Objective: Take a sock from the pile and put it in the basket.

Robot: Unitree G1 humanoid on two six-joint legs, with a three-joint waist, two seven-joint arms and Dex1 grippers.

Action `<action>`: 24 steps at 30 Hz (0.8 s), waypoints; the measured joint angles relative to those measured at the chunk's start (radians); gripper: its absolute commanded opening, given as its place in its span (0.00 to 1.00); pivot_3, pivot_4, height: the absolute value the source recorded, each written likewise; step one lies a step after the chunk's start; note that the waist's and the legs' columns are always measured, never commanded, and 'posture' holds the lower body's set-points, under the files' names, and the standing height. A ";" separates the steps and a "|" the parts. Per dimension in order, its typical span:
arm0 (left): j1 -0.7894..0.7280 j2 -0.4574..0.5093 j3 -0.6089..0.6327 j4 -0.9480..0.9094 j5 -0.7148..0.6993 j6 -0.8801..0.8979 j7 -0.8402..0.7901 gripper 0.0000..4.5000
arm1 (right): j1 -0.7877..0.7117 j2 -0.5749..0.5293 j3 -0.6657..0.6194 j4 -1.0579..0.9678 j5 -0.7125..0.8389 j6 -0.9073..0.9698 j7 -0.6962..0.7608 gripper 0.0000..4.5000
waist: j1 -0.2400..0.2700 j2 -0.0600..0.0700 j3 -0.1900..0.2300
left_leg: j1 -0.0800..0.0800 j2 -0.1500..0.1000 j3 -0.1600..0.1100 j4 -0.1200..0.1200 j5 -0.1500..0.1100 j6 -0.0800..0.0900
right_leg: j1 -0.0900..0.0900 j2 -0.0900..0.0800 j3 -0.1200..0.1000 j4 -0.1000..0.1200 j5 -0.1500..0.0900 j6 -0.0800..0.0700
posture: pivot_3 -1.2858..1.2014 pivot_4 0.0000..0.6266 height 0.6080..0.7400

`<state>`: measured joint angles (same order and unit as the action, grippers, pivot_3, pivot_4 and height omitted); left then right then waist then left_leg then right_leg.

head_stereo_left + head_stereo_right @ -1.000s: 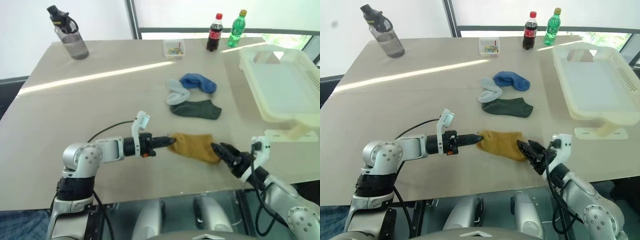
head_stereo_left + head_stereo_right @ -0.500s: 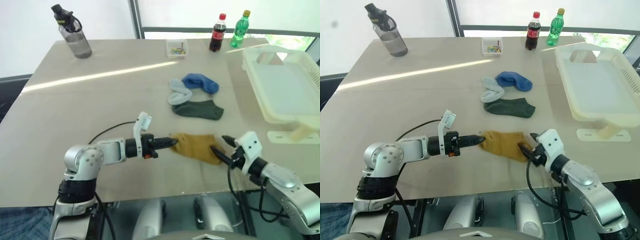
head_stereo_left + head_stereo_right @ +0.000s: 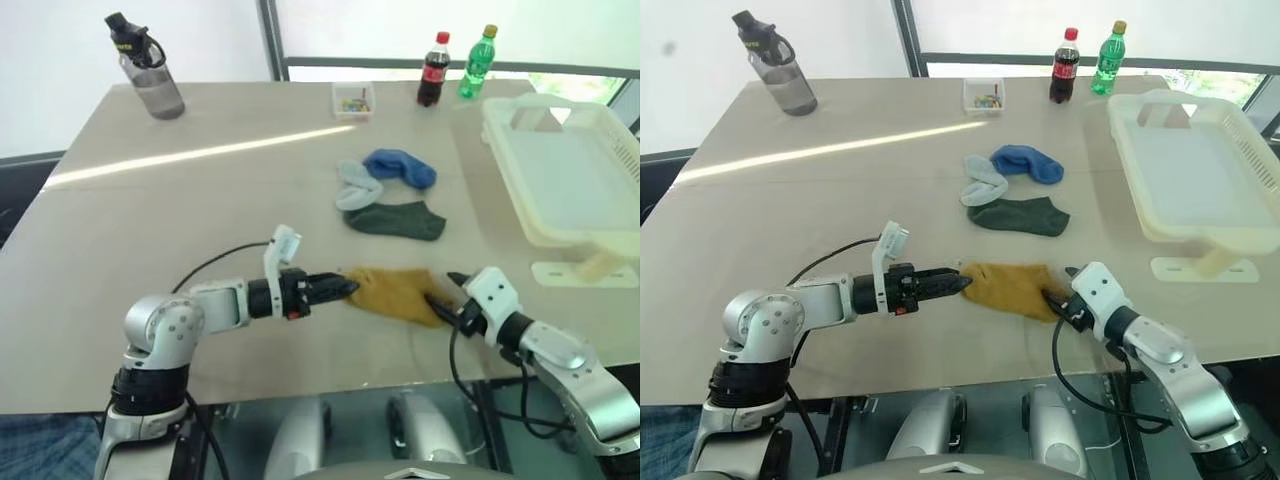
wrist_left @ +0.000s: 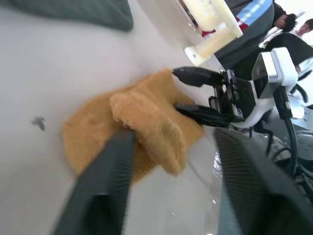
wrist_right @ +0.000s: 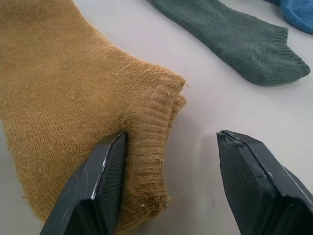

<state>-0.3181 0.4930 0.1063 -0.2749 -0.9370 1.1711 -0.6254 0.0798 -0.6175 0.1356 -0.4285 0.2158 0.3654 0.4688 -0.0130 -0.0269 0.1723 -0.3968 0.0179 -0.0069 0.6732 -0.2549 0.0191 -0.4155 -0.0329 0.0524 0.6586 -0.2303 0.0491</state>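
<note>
The mustard-yellow sock (image 3: 393, 293) lies flat on the table near its front edge, apart from the pile. My left gripper (image 3: 347, 288) is at the sock's left end, open, with the fabric bunched between its spread fingers (image 4: 105, 191). At the sock's right end my right gripper (image 3: 443, 296) is open and straddles the ribbed cuff (image 5: 156, 107), one finger (image 5: 105, 181) resting on the knit. The pile lies further back: a blue sock (image 3: 400, 166), a light grey sock (image 3: 355, 185) and a dark green sock (image 3: 395, 219). The cream basket (image 3: 505, 165) stands at the right.
A grey water bottle (image 3: 148, 72) stands at the back left. A small clear box (image 3: 352, 99), a cola bottle (image 3: 431, 68) and a green bottle (image 3: 476, 61) line the far edge. A white stand (image 3: 585, 270) pokes out beneath the basket. The table's front edge runs just below both grippers.
My left gripper was shut on the sock's left end and has opened. My right wrist has rolled over and its open fingers have moved onto the sock's right end.
</note>
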 measured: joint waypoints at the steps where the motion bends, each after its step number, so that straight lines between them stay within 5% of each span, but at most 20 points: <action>1: 0.000 0.000 0.000 0.001 0.012 -0.017 0.002 0.98 | 0.000 0.000 -0.002 0.000 -0.001 0.001 0.005 0.67 | 0.000 0.000 0.000 | 0.000 0.000 0.000 0.000 0.000 0.000 | 0.001 0.000 0.000 0.000 0.000 -0.001 | 0.52 0.24 1.00; 10: 0.013 0.037 -0.015 0.063 0.133 -0.068 0.053 0.98 | -0.005 0.016 -0.011 0.001 -0.007 0.016 0.028 0.67 | -0.001 0.000 0.000 | 0.000 0.000 0.000 0.000 0.000 0.000 | 0.000 0.000 0.000 0.000 0.001 0.001 | 0.52 0.24 1.00; 24: -0.023 -0.046 -0.021 0.071 0.086 0.056 0.063 0.98 | -0.022 0.049 -0.014 0.001 -0.033 0.040 0.038 0.67 | 0.000 0.000 -0.001 | 0.001 0.000 0.000 0.000 0.000 0.000 | 0.001 0.000 0.000 0.000 0.001 0.001 | 0.52 0.24 1.00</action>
<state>-0.3409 0.4471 0.0855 -0.2039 -0.8511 1.2272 -0.5625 0.0582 -0.5682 0.1216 -0.4272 0.1828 0.4053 0.5068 -0.0131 -0.0269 0.1715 -0.3956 0.0177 -0.0074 0.6730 -0.2549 0.0191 -0.4144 -0.0333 0.0521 0.6585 -0.2295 0.0505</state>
